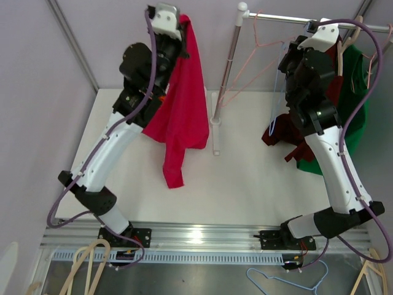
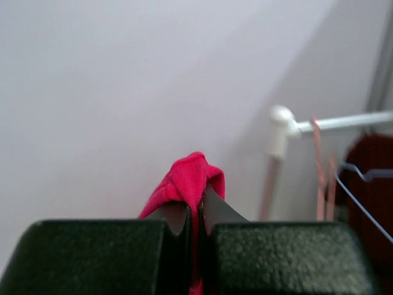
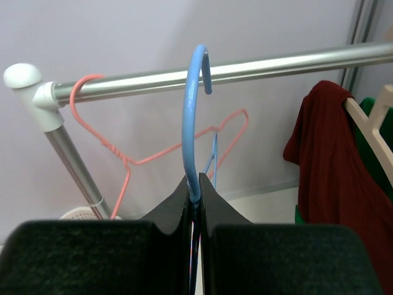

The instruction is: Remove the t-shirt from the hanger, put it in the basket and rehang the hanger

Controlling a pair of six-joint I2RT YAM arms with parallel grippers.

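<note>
While the left gripper [image 2: 198, 206] points upward, its fingers [image 2: 177, 216] are pressed together on a fold of the red t-shirt [image 2: 187, 178], which bunches just above the tips. In the top view the t-shirt [image 1: 184, 110] hangs from that grip near the middle, high over the white table [image 1: 245, 178], its lower end dangling free and well apart from the rack.

At the far right, the right gripper [image 3: 195, 190] is closed on the neck of a bare blue hanger [image 3: 189, 123]. The blue hook rises past the metal rail [image 3: 276, 64] and curls at it; I cannot tell whether it rests on the bar. A pink wire hanger [image 3: 114, 149] hooks over the rail to the left, near the white end cap. To the right, a maroon shirt [image 3: 325, 160] drapes on a wooden hanger [image 3: 368, 117], with a green garment [image 1: 356, 92] beside it.
</note>
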